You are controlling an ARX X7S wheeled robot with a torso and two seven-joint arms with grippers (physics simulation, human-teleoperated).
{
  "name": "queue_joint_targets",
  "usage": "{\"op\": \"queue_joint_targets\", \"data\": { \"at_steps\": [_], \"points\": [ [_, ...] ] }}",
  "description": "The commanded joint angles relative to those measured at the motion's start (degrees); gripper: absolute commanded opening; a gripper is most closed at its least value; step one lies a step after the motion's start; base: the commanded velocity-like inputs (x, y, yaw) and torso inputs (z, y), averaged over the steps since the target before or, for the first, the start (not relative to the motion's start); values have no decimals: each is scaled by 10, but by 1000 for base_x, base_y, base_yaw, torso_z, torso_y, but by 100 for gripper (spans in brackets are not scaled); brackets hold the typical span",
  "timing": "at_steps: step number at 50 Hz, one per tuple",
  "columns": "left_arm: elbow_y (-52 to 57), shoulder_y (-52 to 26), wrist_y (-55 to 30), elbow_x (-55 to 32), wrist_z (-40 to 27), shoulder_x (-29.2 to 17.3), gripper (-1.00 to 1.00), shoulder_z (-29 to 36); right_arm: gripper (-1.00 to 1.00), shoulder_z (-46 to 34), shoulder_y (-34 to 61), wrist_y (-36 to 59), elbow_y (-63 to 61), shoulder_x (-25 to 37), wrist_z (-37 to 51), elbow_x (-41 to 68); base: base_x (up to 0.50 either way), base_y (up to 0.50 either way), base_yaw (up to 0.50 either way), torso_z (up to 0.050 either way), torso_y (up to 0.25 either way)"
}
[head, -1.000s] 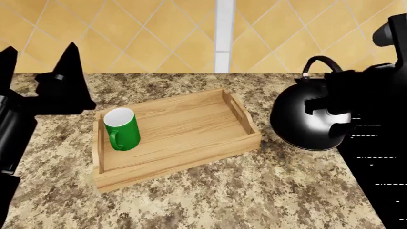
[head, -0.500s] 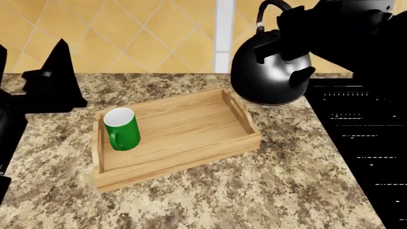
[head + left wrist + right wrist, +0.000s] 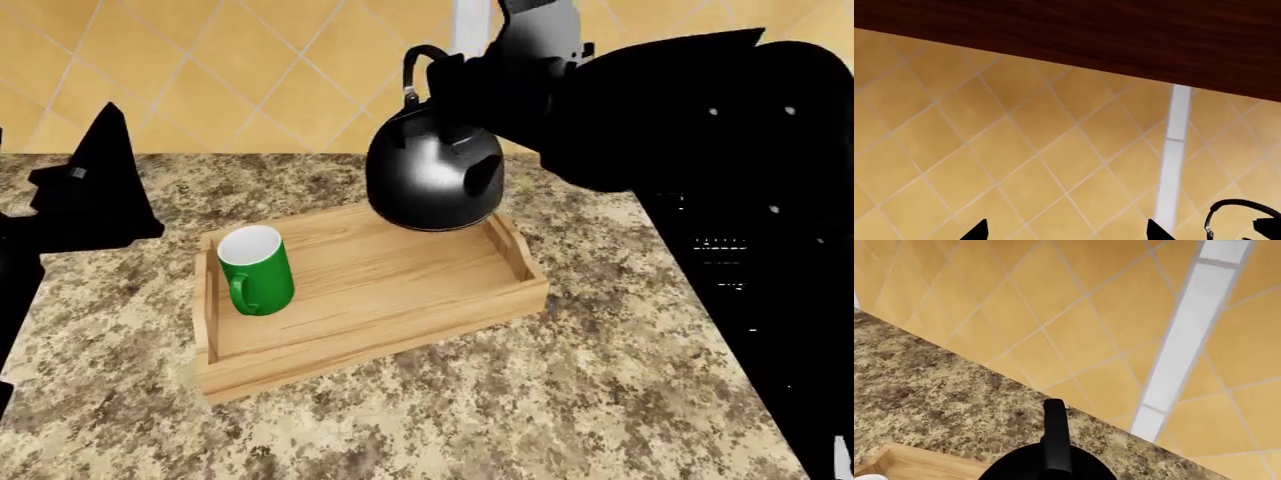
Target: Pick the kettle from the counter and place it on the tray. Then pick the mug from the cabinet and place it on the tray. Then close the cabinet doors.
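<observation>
The kettle (image 3: 434, 178) hangs over the tray's (image 3: 374, 345) far right corner, gripped by the right gripper (image 3: 497, 95), whose jaws close on its arched handle. The mug (image 3: 255, 270) stands upright in the tray's left end, well apart from the kettle. The tray lies on the counter (image 3: 561, 400). The left gripper (image 3: 94, 185) hovers left of the tray, fingers spread and empty.

You can see a wall of yellow tiles (image 3: 240, 70) set like diamonds, with thin pale lines between them. A white stripe (image 3: 1191, 335) runs straight up and down through the tiles. Above the tiles sits a dark brown wooden cabinet (image 3: 1121, 35)
</observation>
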Motion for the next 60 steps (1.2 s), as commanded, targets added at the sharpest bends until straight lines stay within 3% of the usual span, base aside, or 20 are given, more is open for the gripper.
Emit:
{"op": "queue_joint_targets", "data": {
  "at_steps": [1,19,49,50,60],
  "points": [
    [-8,24,10,10,10,4,100,-10,-100,-19,-46,-64,50,-45,-53,-53,0,0,0,0,10],
    [-17,28,12,12,14,8,100,-11,-100,-31,-106,-100,60,-48,-77,-64,0,0,0,0,0],
    [-22,32,13,11,15,9,100,-14,-100,-38,-125,-117,82,-55,-99,-67,0,0,0,0,0],
    [-23,36,15,15,17,11,100,-14,100,-39,-126,-117,82,-55,-100,-67,0,0,0,0,0],
    [-23,42,18,19,19,13,100,-16,100,-40,-124,-115,87,-55,-103,-65,0,0,0,0,0]
  ]
}}
